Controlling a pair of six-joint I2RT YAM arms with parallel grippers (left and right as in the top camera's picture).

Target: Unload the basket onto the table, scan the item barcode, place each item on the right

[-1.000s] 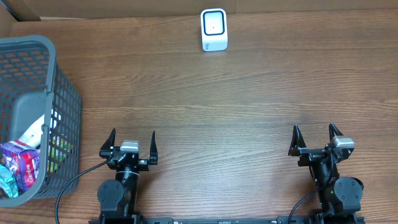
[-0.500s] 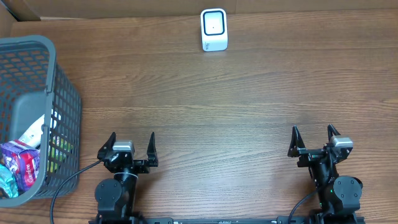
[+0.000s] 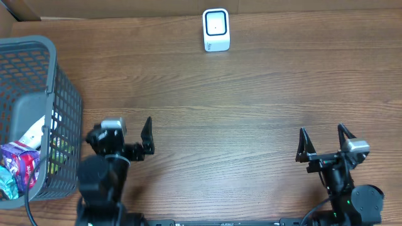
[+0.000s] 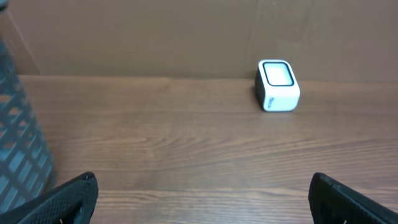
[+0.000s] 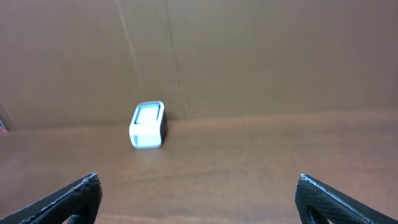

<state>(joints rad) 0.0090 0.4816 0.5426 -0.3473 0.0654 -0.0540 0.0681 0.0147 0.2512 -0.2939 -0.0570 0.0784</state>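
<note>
A mock shop checkout in a lab: a wood-grain table (image 3: 251, 94) carries a grey shopping basket (image 3: 68, 107) of packaged goods (image 3: 22, 162) and a white countertop scanner (image 3: 216, 29), backed by cardboard walls (image 4: 137, 37).

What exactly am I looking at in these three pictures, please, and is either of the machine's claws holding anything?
These are two small robot arms at a wooden table. One picture looks straight down from a fixed camera above. The other two come from a camera on each arm's wrist, so the dark shapes in their lower corners are that arm's own fingers. Seen from above, the left gripper and the right gripper sit at the near edge, both open and empty. At the far edge stands a small white barcode scanner. On the left is a grey basket with colourful packets inside, presumably the items to scan.
</note>
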